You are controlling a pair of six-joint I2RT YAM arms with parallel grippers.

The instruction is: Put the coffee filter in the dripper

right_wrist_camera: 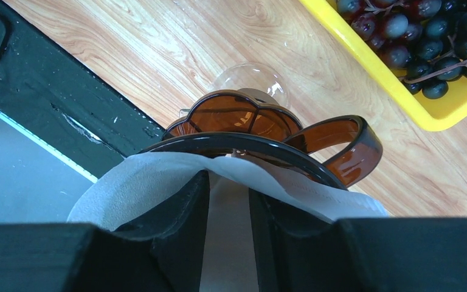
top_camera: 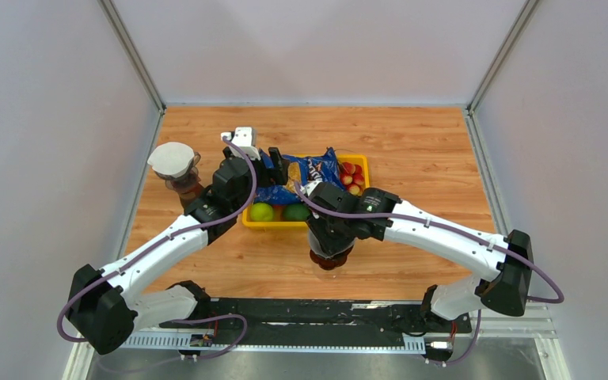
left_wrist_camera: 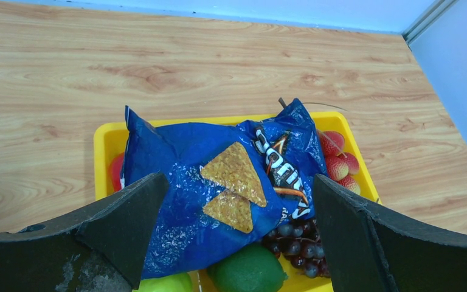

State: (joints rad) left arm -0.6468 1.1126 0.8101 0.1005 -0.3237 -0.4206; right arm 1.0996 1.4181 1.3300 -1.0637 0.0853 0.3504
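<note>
The white paper coffee filter [right_wrist_camera: 140, 179] sits low in the right wrist view, at the two black fingers of the right gripper [right_wrist_camera: 228, 185], whose jaws stand part open at the paper. It lies against the near rim of the amber translucent plastic dripper [right_wrist_camera: 243, 118]. How deep it reaches inside is hidden by the fingers. The dripper stands on a clear glass server on the light wooden table [left_wrist_camera: 158, 67], its looped handle pointing right in that view.

From above, the dripper [top_camera: 331, 260] shows only as a dark sliver under the right gripper [top_camera: 328, 237], just below the yellow plastic tray [top_camera: 362, 162] at the frame's centre. The tray holds a blue crinkled chip bag [left_wrist_camera: 182, 158], dark grapes [left_wrist_camera: 295, 240], a green lime [left_wrist_camera: 246, 271] and red berries [left_wrist_camera: 337, 164].

The left gripper [left_wrist_camera: 240, 182] hangs over the tray, jaws spread wide, holding nothing. In the upper left of the overhead view stands another brown dripper with a white filter [top_camera: 172, 161] — well apart from the first.
</note>
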